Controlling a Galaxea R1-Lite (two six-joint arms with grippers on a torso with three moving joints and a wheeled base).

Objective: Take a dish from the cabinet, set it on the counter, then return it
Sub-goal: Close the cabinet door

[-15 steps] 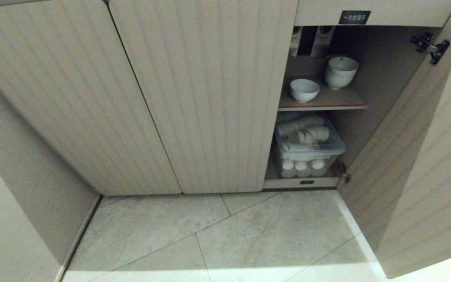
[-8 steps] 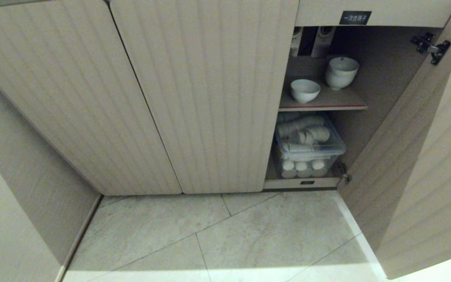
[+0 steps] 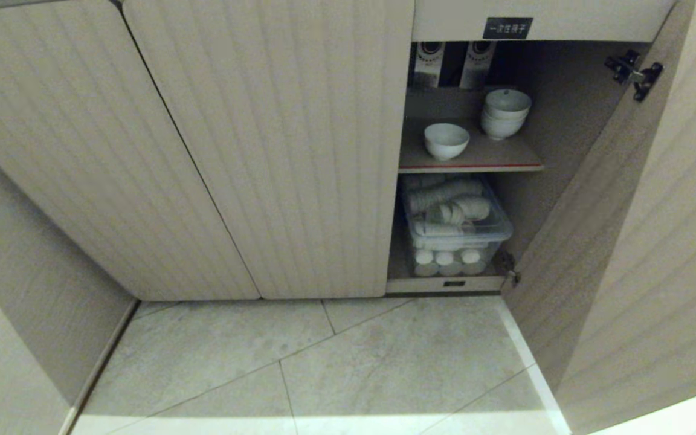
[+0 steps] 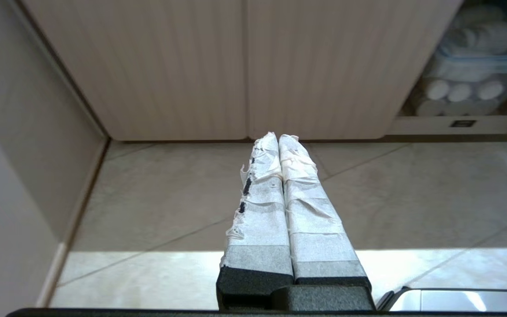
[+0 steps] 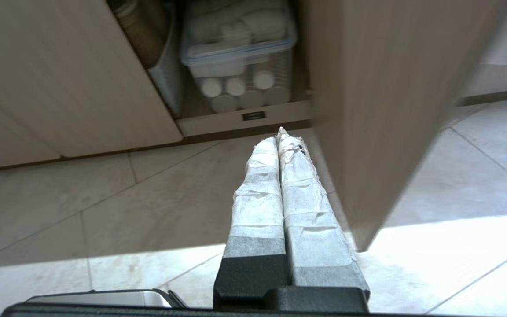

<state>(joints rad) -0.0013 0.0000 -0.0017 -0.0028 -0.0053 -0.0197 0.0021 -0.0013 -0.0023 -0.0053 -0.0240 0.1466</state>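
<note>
The cabinet (image 3: 275, 151) is a low unit with beige ribbed doors; its rightmost door (image 3: 638, 229) stands swung open while the two doors to its left are closed. Inside the opening, a grey-brown shelf (image 3: 493, 158) with a red-striped front edge carries the dish (image 3: 446, 141), a small white footed bowl standing upright near the shelf's front, on the side toward the closed doors. A stack of white bowls (image 3: 506, 113) sits farther back on the same shelf, on the side toward the open door, apart from the dish. Behind the dish two pale upright cartons (image 3: 454, 63) lean at the back of the shelf. Below the shelf, a clear plastic bin (image 3: 455, 226) holds stacked white cups lying on their sides and more standing beneath. A small black label (image 3: 507, 28) with white characters is fixed above the opening. A pale tiled floor (image 3: 348, 362) spreads before the cabinet. Neither arm shows in the head view. The left gripper (image 4: 277, 137) hangs above the floor in front of the closed doors, clenched with its taped fingers pressed together and holding nothing. The right gripper (image 5: 279, 137) hangs low beside the open door's edge, pointing toward the bin, likewise clenched and empty.
</note>
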